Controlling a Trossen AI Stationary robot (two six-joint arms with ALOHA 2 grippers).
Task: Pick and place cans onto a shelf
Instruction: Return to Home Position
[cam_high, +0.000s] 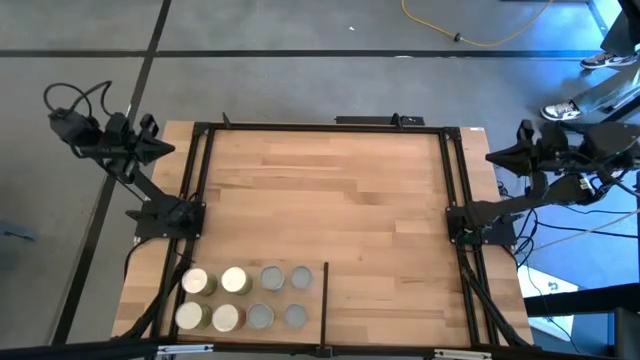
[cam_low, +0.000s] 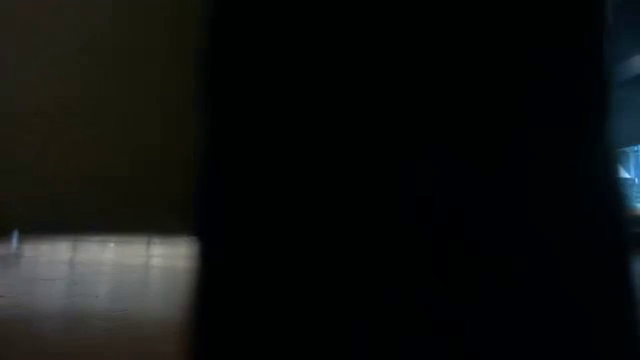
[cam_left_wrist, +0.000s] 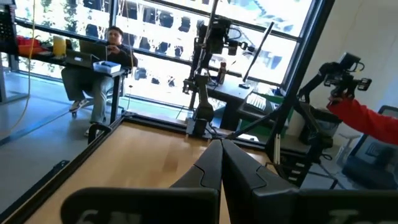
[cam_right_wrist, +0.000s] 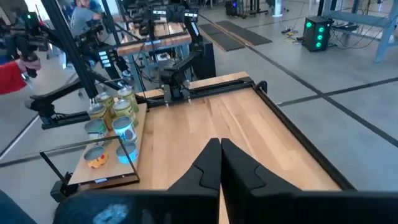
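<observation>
Cans (cam_high: 234, 279) are what I look for first, and from the high view I count eight of them. They stand in two rows of four on the pale wood shelf (cam_high: 340, 200), in the near left corner. They are close together, just to the left of the thin black divider strip (cam_high: 325, 290). Black frame rails (cam_high: 320, 127) run around the wood. The left gripper (cam_high: 165, 150) hangs off the left side of the shelf, outside the rail and well apart from the cans. The right gripper (cam_high: 492, 157) hangs off the right side, outside the rail too. From up here I cannot tell how their fingers stand. The low view is almost all dark, with only a pale strip at the bottom left, so I get nothing from it. In the left wrist view the two dark fingers (cam_left_wrist: 205, 168) of that arm are pressed tip to tip with nothing between them. Bare wood lies past them, and far off a person (cam_left_wrist: 112, 46) sits at a desk (cam_left_wrist: 93, 62). In the right wrist view that arm's fingers (cam_right_wrist: 202, 168) also meet at the tips and grip nothing. Across the wood, the cans stand bunched in the far corner, some with green sides.
</observation>
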